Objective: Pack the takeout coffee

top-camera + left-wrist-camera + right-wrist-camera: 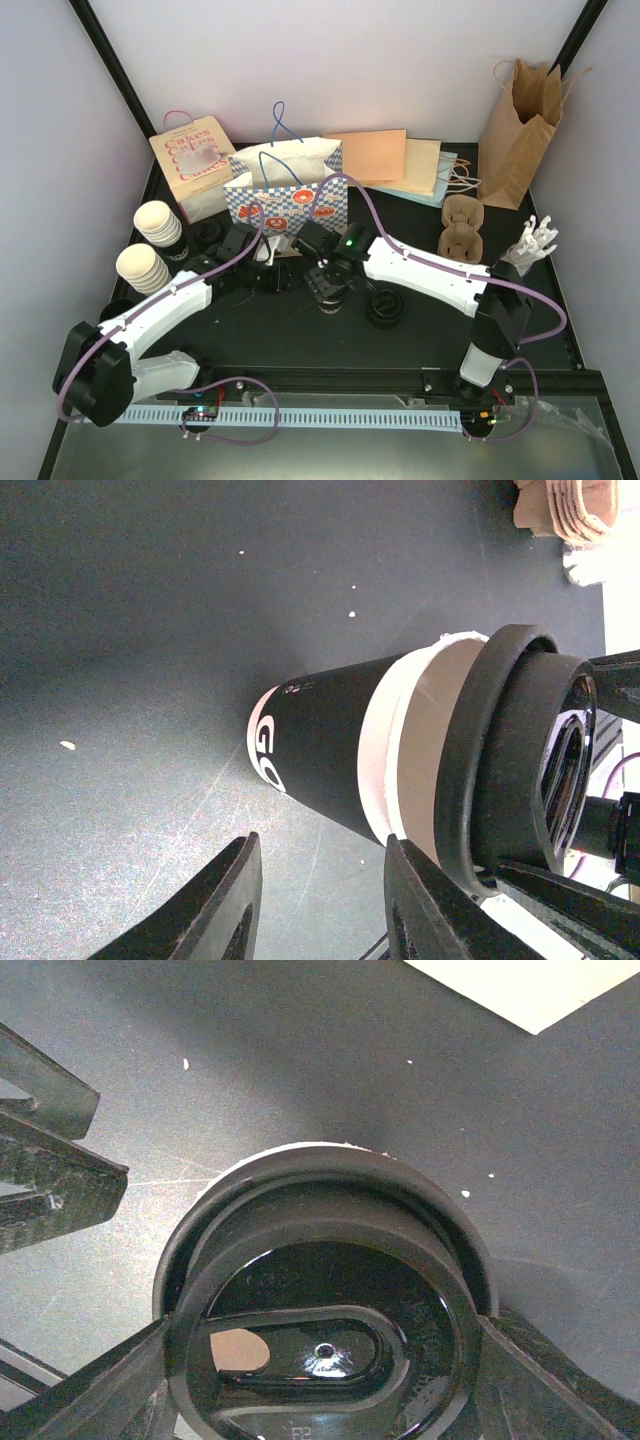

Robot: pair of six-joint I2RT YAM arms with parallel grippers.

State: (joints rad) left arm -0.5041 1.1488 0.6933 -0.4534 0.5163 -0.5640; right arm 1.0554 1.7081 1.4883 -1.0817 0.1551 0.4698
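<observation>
Far L of the table point(290, 338): two cup stacks point(150, 245) of cream ribbed cups standing upright, one nearer the arms than the other. Behind them a cake bag point(190, 160) w/ pink print leans at the back wall. The L arm reaches in from the near-L corner. L gripper point(322, 855) is open: its fingers point(215, 910) are apart w/ bare table showing btwn them, nothing held. The tips sit near the cup's upper part, and I can't tell if one touches it. The blue-white checkered bag point(290, 190) stands upright at centre-back, mouth open. Near its front, mid-table, is the cup point(320, 745): black sleeve w/ white letters, cream band above, standing on the table. The black lid point(320, 1250) sits on top, w/ a sliver of white rim showing along the lid's far edge in the R wrist view. R gripper point(322, 1330) is clamped on that lid from above, one finger on each side of its rim. Just R of it, spare lids point(385, 308) in a short stack. Further back and R are flat paper bags point(385, 155), then a cup carrier point(462, 225) in pulp brown. A brown paper bag point(520, 130) stands in the far-R corner, and white cutlery point(532, 240) lies at the R edge.
</observation>
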